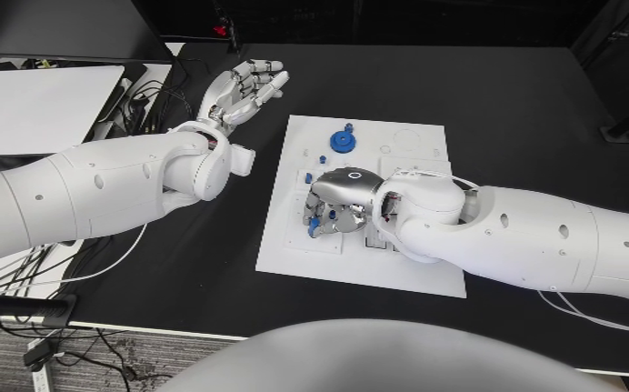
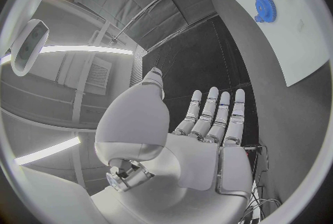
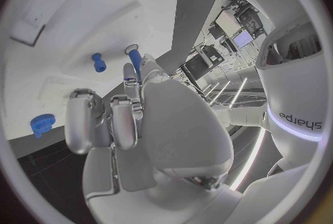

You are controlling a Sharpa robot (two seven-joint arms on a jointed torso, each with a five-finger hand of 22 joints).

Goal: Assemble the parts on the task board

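Note:
The white task board [image 1: 420, 151] lies in the middle of the black table. A blue gear [image 1: 344, 143] sits near its far edge, also seen as the gear [image 2: 266, 7] in the left wrist view. My right hand [image 1: 335, 206] is low over the board's left middle, fingers pointing down. It pinches a long blue pin [image 3: 132, 58] between thumb and a finger, the other fingers curled in. A short blue peg [image 3: 99, 61] stands in the board beside it. My left hand [image 1: 244, 88] hovers over the table left of the board, fingers [image 2: 211, 115] straight and apart, holding nothing.
A small blue piece [image 1: 307, 176] sits on the board just beyond my right hand. A blue knob [image 3: 40, 124] lies near the board's edge. A white sheet [image 1: 53, 101] and cables [image 1: 138, 105] lie at the table's far left.

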